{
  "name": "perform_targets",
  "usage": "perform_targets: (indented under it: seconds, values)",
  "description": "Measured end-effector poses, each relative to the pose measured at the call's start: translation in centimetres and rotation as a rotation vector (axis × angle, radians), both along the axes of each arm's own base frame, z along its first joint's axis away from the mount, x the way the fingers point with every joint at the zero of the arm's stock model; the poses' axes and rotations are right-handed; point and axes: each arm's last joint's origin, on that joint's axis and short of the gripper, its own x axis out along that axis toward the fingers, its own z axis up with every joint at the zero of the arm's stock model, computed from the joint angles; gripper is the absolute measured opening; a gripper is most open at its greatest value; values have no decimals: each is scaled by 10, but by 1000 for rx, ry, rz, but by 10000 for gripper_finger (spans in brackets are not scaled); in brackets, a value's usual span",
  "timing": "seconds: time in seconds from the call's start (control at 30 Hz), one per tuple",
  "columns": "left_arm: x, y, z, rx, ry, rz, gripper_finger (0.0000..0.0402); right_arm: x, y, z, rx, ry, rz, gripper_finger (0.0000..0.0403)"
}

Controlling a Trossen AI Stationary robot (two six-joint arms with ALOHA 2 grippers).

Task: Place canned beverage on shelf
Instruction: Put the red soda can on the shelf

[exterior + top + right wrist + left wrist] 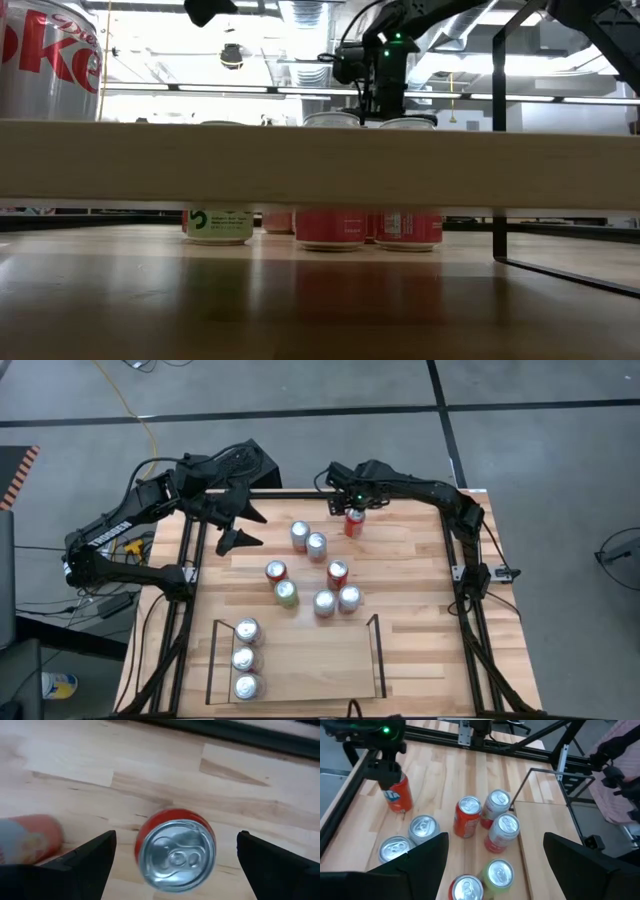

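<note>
Right wrist view shows the right gripper (175, 865) open directly above the red can (175, 847); a slightly off-centre descent could tip it.

three cans (246, 658) stand in the shelf (372, 657), seven cans (316, 572) grouped behind it.
</note>
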Motion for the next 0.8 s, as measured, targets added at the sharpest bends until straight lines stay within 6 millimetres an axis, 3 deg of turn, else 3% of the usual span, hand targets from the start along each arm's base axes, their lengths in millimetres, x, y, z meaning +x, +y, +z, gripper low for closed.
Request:
perform_targets:
  seconds: [0.2,0.47,0.63,0.8]
  values:
    - [0,0,0,-2,2,-3,309,0,6,-21,30,23,7,391]
    - [0,0,0,10,-1,1,309,0,4,-32,38,9,5,384]
    - [-1,2,0,15,-2,10,309,1,1,-32,15,-15,-1,357]
    - [-1,3,0,23,-2,9,309,1,0,-32,15,-9,0,301]
